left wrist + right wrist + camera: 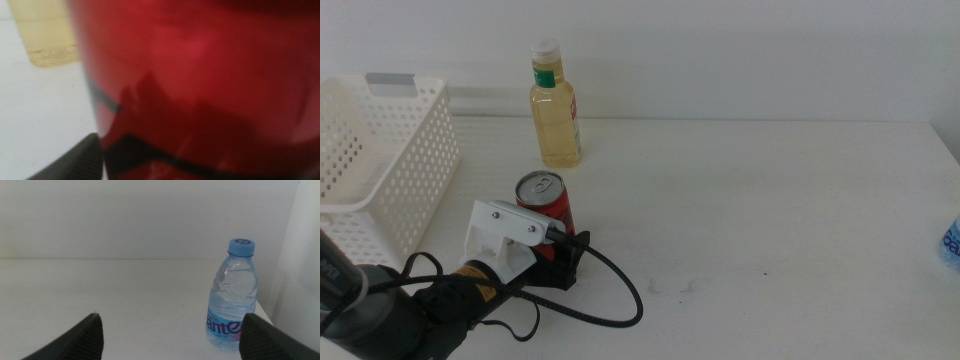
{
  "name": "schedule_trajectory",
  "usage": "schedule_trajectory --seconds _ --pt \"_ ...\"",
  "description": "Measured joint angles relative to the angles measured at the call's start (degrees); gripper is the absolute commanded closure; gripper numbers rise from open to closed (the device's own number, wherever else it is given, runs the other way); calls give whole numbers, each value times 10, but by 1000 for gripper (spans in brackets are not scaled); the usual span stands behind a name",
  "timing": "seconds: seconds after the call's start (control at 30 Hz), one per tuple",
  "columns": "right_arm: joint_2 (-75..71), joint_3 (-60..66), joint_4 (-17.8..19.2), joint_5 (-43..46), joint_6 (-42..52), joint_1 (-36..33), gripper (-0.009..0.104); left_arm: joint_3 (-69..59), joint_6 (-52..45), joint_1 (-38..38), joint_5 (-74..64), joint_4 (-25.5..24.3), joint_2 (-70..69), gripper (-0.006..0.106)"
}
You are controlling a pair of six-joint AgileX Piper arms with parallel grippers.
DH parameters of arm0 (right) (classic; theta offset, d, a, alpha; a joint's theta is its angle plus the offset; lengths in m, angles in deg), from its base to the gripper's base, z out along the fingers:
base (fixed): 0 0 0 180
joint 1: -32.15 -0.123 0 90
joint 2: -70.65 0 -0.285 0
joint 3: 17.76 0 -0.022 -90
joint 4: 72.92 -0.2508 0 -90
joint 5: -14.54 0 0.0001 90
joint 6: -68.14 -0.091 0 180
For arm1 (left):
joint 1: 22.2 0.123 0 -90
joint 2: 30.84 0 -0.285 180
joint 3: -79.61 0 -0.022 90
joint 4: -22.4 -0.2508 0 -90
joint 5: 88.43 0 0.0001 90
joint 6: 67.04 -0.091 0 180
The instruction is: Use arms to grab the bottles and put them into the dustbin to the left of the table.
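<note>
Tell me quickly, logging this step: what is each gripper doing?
Left gripper: at the red can, grip cannot be told.
Right gripper: open, holding nothing, near the water bottle.

The left arm (390, 315) is being seen as black, with a yellow ring; a white boxy casing (505, 235) with two screws is being carried at its wrist; a black cable (620, 285) is being looped out from beside the casing; dark, textured jaws are being shown in both wrist views.

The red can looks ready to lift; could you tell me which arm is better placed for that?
Left: its tool is at the red can, beside the dustbin. The right tool faces the water bottle.
</note>
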Motion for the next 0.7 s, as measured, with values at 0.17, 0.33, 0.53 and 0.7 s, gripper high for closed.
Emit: schedule_trajectory --seconds 0.17,0.33,0.53,0.7 --pt "0 0 0 0 0 0 2 -4 11 -1 3 4 -5 68" --pt "0 0 0 0 0 0 2 -36 88 -1 -71 -26 -80 102" --pt "0 0 0 0 0 0 2 -35 146 -1 -285 -76 -251 102" --pt "0 0 0 0 0 0 2 -26 200 -3 -414 -70 -377 102"
